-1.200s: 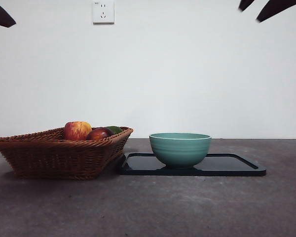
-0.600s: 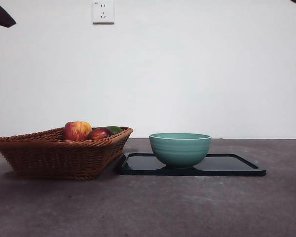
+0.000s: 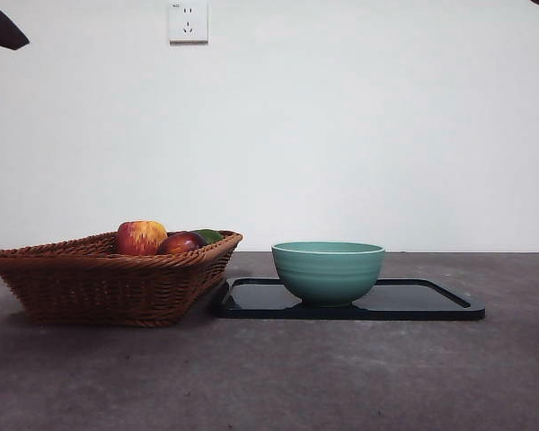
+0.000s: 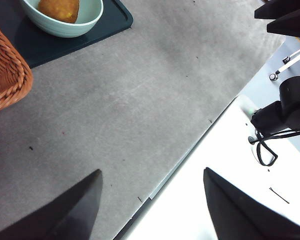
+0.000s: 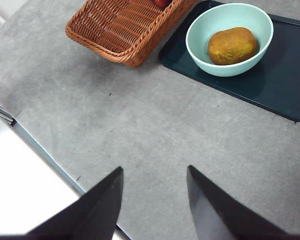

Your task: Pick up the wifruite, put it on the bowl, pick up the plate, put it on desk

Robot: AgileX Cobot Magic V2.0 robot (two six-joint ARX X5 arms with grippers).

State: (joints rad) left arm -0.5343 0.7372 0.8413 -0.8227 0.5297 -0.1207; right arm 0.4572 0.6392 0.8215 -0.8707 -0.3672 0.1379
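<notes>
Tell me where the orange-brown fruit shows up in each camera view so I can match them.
Front view: not visible, hidden below the teal bowl's rim.
Left wrist view: the wifruite lies in the bowl at the top edge.
Right wrist view: in the bowl, upper right.
Shared landmark: the bowl on the dark tray.

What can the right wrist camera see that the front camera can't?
Only the right wrist view shows the wifruite lying inside the bowl, and the right hand, open, high above the desk. Only the front view shows the apple and the wall socket. Both show the bowl, the dark tray under it and the wicker basket beside it.
</notes>
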